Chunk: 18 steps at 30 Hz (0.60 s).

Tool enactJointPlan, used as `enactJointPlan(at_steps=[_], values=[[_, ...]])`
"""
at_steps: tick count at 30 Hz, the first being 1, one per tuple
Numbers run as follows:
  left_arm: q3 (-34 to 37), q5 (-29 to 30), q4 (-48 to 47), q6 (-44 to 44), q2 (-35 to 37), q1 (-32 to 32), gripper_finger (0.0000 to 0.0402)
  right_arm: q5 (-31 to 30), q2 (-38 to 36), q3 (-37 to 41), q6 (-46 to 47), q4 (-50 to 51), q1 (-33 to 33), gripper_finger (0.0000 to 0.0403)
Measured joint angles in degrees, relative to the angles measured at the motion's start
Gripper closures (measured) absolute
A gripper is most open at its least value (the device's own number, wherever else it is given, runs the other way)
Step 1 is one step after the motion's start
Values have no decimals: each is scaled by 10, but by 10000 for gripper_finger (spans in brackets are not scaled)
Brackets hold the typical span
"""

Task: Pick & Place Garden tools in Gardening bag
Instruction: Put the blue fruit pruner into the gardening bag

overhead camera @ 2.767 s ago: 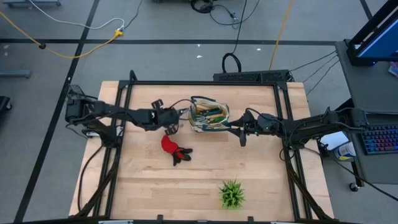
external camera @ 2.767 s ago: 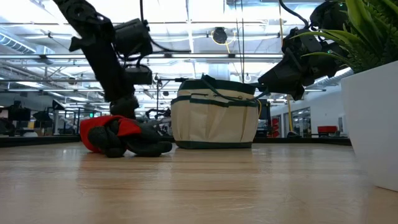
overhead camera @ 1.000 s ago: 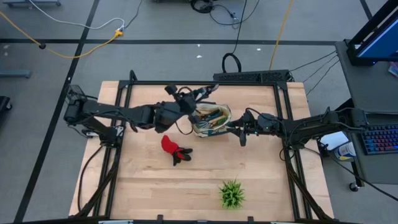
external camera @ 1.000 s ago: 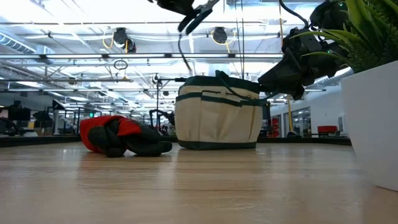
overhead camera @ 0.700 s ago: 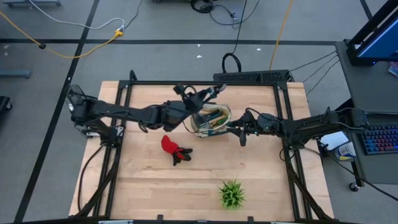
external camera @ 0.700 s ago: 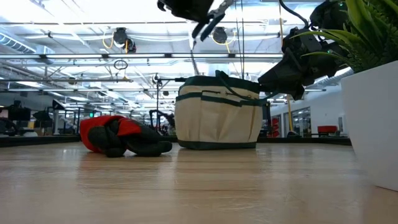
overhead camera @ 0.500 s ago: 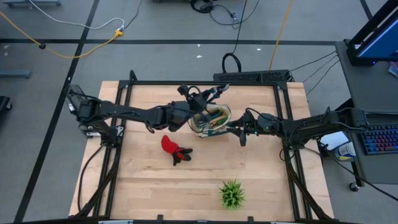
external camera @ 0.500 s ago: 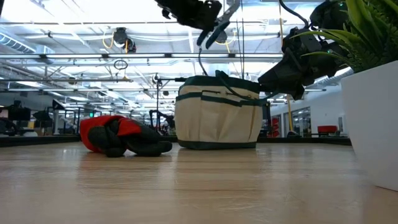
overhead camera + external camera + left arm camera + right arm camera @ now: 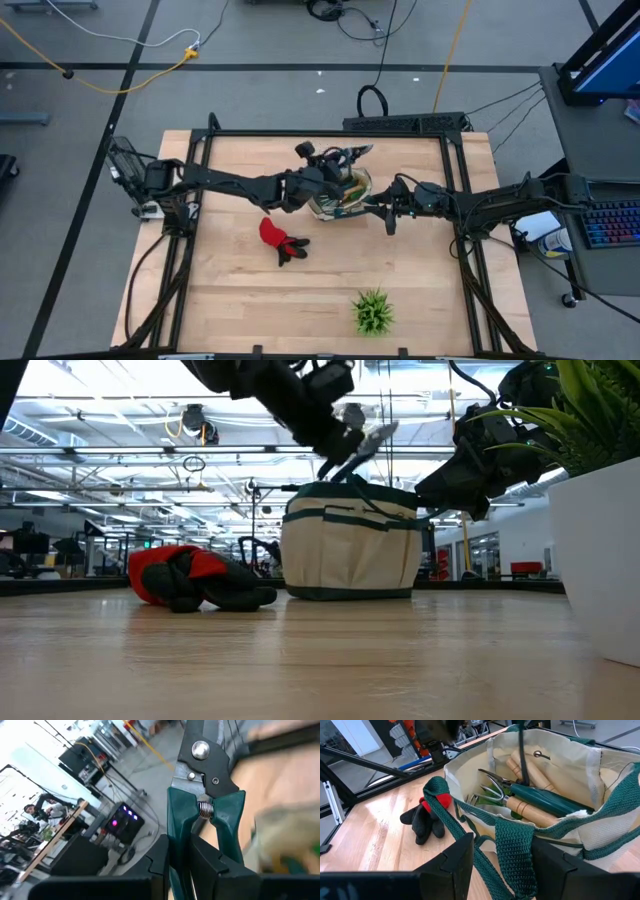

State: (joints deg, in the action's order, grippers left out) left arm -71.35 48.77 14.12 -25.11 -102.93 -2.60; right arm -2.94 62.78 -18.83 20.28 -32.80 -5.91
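Left fingers (image 9: 345,448) clamped on green-handled pruning shears (image 9: 207,812), poised above gardening bag (image 9: 337,194) at counter (image 9: 250,300) centre. Right fingers (image 9: 496,870) partly spread, gripping bag's green strap (image 9: 515,857). Glove (image 9: 279,238) lying beside bag.

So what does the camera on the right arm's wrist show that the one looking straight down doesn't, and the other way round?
Only the right wrist view looks into the gardening bag closely enough to tell its contents: wooden handles, a small rake and a green-handled tool. It also shows the right pincer partly open around a green loop handle.

Only the high view shows the whole table, the green plant, and the left pincer carrying pruning shears above the bag.

Both show the bag and the red-and-black glove on the table beside it.
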Motion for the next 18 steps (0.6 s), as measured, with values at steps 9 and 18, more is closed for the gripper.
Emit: enactJointPlan(at_steps=[9,18], values=[[0,7,-116,37,0,11,351,0,0,0,0,0,0,245],[0,-31,-213,57,1,14,351,0,0,0,0,0,0,245]])
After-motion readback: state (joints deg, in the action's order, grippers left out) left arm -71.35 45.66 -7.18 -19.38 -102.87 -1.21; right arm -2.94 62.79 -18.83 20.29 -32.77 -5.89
